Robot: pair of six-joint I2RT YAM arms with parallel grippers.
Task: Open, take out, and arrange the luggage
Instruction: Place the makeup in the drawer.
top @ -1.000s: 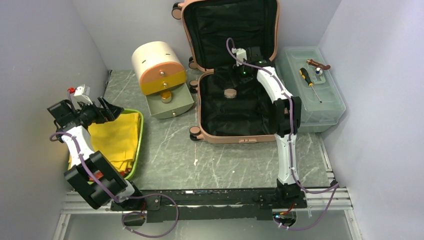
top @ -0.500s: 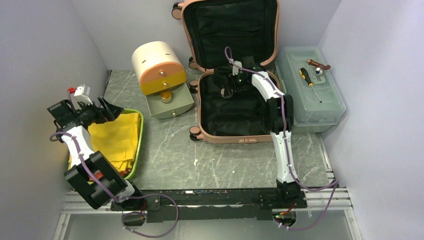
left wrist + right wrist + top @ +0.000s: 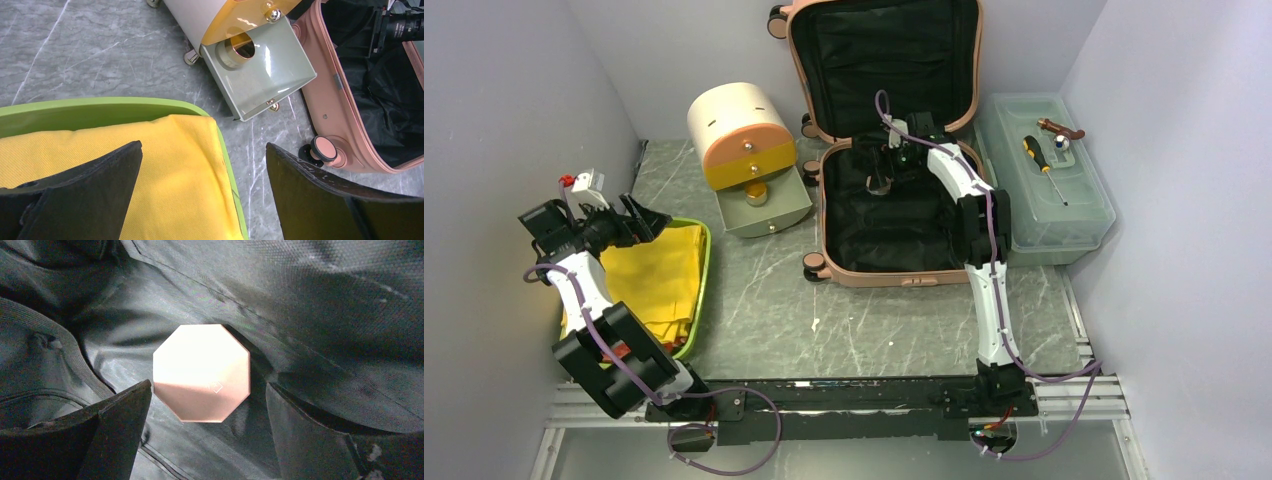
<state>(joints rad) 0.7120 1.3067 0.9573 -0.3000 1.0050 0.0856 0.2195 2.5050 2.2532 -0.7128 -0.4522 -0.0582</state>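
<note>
Overhead view of a grey marbled table with two robot arms mounted at the near edge.

At the far left, the left gripper (image 3: 652,222) hovers over a lime-green tray (image 3: 703,262) holding a folded yellow cloth (image 3: 659,280). Its fingers are spread wide and hold nothing.

To the right and farther back stands a cream half-round box (image 3: 736,130) with an orange-yellow front. Its lower drawer (image 3: 764,205) is pulled out toward the near side, and a tan ring-shaped object (image 3: 242,49) lies inside.

Right of centre lies the luggage (image 3: 894,277), a salmon-pink hard-shell suitcase and the largest thing on the table. It is open. The bottom shell rests flat with its long axis running left to right, and the lid (image 3: 884,60) stands upright at the far side against the back wall, with its black lining facing the arms. The small wheels point left, toward the half-round box, and the near long edge faces the arm bases.

The right arm reaches into the far part of the bottom shell. The right gripper (image 3: 207,390) points down at the black lining with its fingers spread. A pale pink octagonal object (image 3: 201,372) lies on the lining between them, and they are not closed on it.

At the far right, just beside the suitcase, sits a translucent grey-green toolbox (image 3: 1064,215) with its lid shut. A screwdriver (image 3: 1044,165) with a yellow and black handle lies on top.
</note>
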